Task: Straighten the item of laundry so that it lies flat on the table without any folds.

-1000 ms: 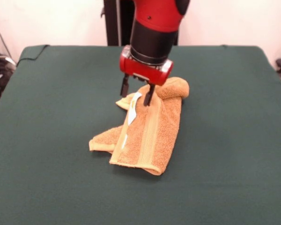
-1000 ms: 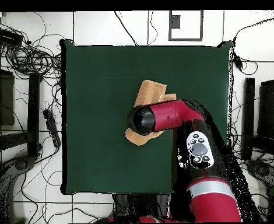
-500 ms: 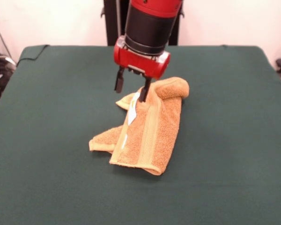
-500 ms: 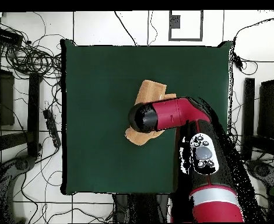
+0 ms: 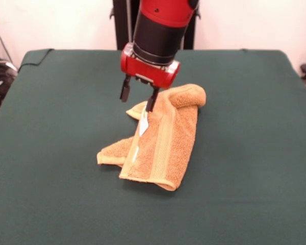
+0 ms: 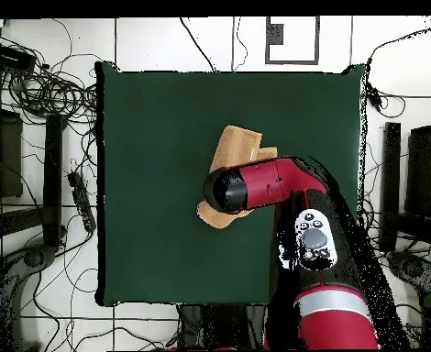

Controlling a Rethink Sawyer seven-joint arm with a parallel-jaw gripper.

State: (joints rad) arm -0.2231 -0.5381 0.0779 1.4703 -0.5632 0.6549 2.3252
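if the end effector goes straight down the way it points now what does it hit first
Most likely the towel. The open end effector points down over the towel's far end; one finger sits above its folded edge, the other seems over bare table. Depth is unclear.

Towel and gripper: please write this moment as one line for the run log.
towel: folded, bunched, on table | gripper: open, above towel's far end, holding nothing | task: not done
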